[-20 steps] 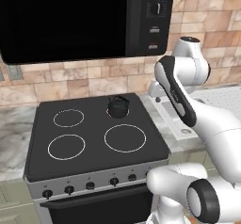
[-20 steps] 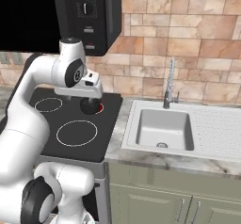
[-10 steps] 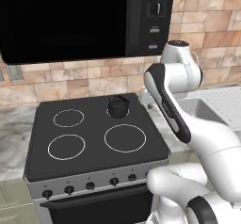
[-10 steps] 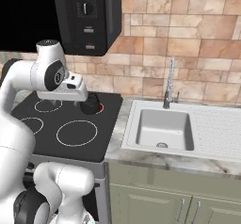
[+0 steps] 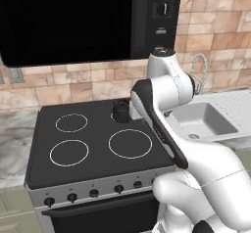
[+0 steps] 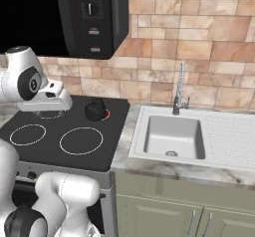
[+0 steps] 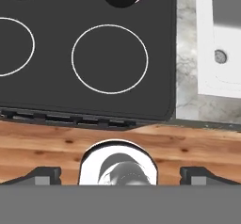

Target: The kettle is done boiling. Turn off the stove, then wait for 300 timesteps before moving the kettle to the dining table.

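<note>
Black stove has four white rings and one small kettle on its back right ring, which glows red. One sink sits right of the stove. Since before, the arm has swung left over the stove. Its claw is wide open, holding nothing.

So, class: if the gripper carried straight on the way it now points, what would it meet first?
Judging by the hand view, the open gripper points down past the front edge of the stove, at the wooden floor. The floor would probably come first, though depth is unclear.
</note>
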